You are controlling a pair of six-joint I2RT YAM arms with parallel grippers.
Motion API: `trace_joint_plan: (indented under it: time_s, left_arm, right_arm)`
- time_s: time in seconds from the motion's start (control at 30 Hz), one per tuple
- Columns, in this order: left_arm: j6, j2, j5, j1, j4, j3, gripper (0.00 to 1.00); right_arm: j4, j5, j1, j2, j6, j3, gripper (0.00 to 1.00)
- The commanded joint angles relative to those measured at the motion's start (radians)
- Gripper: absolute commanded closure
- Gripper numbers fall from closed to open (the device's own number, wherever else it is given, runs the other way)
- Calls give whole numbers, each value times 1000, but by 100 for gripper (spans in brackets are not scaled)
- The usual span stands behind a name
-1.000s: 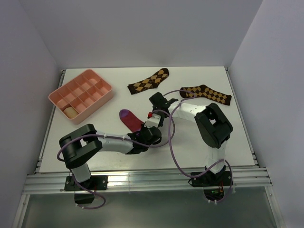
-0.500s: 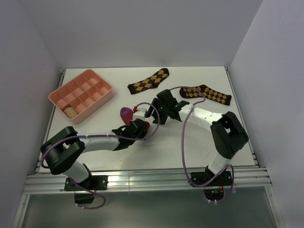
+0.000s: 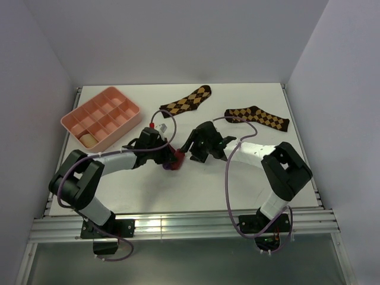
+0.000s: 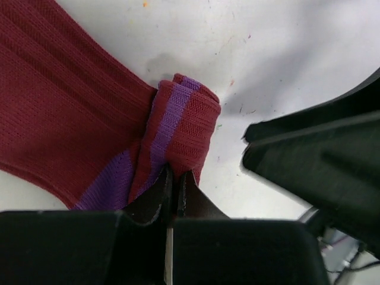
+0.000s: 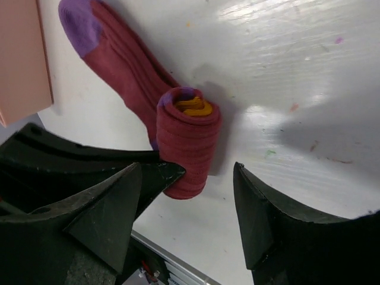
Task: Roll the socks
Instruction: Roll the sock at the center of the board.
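Observation:
The crimson sock [image 3: 174, 160] lies mid-table, rolled from its orange cuff [image 5: 191, 107] into a thick roll [image 5: 187, 145]. Its purple toe [image 5: 79, 22] is still flat on the table. My left gripper [image 3: 168, 158] is shut on the edge of the roll [image 4: 178, 127], its jaws pinching the fabric [image 4: 174, 181]. My right gripper [image 3: 191, 153] is open just right of the roll, one finger [image 5: 119, 214] beside it and the other [image 5: 267, 219] apart. A tan roll [image 3: 88, 139] lies in the pink tray's near-left compartment.
The pink compartment tray [image 3: 119, 98] stands at the back left; its edge shows in the right wrist view [image 5: 21, 53]. Two brown argyle socks lie flat at the back, one centre [image 3: 185, 102], one right [image 3: 256, 117]. Purple cables loop over both arms.
My left arm has swung left, and its gripper now reaches the sock from the left. The sock is still partly rolled. My right gripper has risen slightly and opened wider.

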Motion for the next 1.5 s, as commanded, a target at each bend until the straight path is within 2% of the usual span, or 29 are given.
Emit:
trace_joint_plan:
  time_s: [0.0,0.23,0.47,0.77,0.83,0.9,0.93,0.97,1.0,1.03,1.07,1.13,1.27,1.47]
  left_arm:
    - [21,64,163,45,-139,71,99]
    - [59,149,218,80,-227,174,99]
    - [65,183,241,88,-252,213,99]
    - [74,193,255,90,-265,220,99]
    - [77,196,253,90,-270,226,99]
    - [73,187,239,90,-270,225,97]
    - [62,151,209,91,-253,219,92]
    - [59,126,191,90,-243,211,86]
    - [59,99,161,90,-235,203,80]
    - [67,48,103,91,-233,199,69]
    - [74,26,68,91,-238,199,66]
    - [91,-26,7,93,-238,200,62]
    - [85,-77,-154,97,-195,167,64]
    - [57,11,-198,103,-190,170,74]
  right_arm:
    - [100,23,21,23,16,12,30]
    - [103,44,52,98,42,49,31]
    - [127,67,55,149,97,37,37]
    - [155,66,55,203,125,54,40]
    - [144,62,55,216,126,64,45]
    - [131,58,55,226,126,74,58]
    - [109,58,55,226,129,75,65]
    - [95,58,55,224,131,77,78]
    - [86,58,53,219,129,72,84]
    - [62,58,49,216,126,68,94]
    - [48,58,46,215,125,68,97]
    - [19,44,33,209,118,68,100]
    - [-33,47,23,201,82,90,100]
    - [-93,44,10,201,68,112,100]
